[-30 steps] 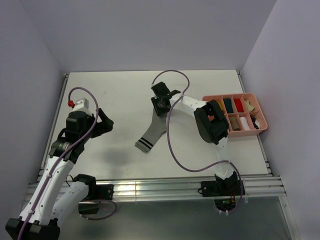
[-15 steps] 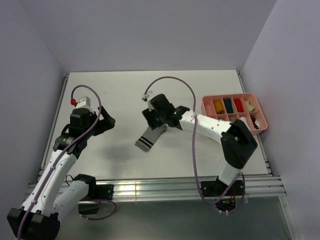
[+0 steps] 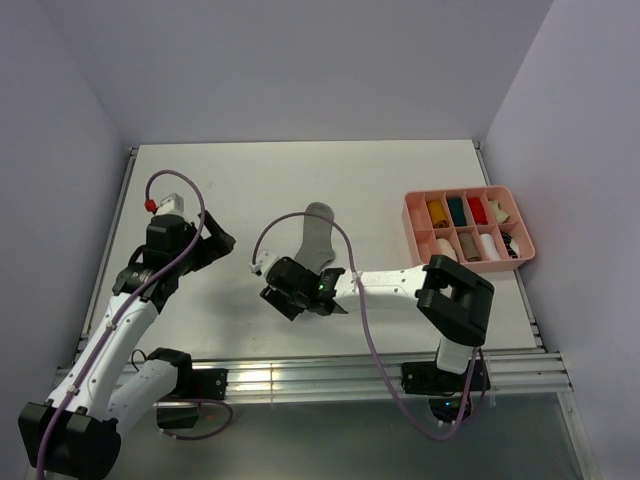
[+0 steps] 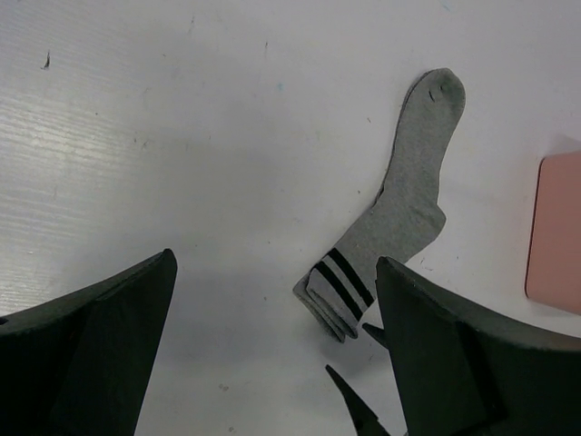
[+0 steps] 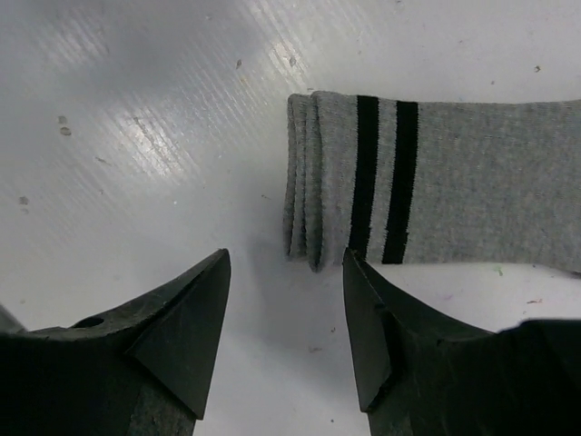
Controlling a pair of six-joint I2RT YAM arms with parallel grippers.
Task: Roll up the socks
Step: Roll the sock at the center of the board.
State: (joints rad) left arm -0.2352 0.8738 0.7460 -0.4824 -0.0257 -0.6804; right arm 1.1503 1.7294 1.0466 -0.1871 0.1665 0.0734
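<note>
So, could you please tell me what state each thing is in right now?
Sock: flat on the table, unrolled, not held.
Right gripper: jaws open, empty, by the sock's striped cuff.
Left gripper: jaws open, empty, away from the sock.
Tray: compartments hold rolled bundles.

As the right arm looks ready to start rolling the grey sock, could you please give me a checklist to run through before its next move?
1. Right gripper open and empty: ok.
2. Grey sock flat and unrolled on the table: ok.
3. Striped cuff just ahead of the right jaws: ok.
4. Left gripper open, apart from the sock: ok.
5. Right fingertips low enough to catch the cuff: cannot tell.
</note>
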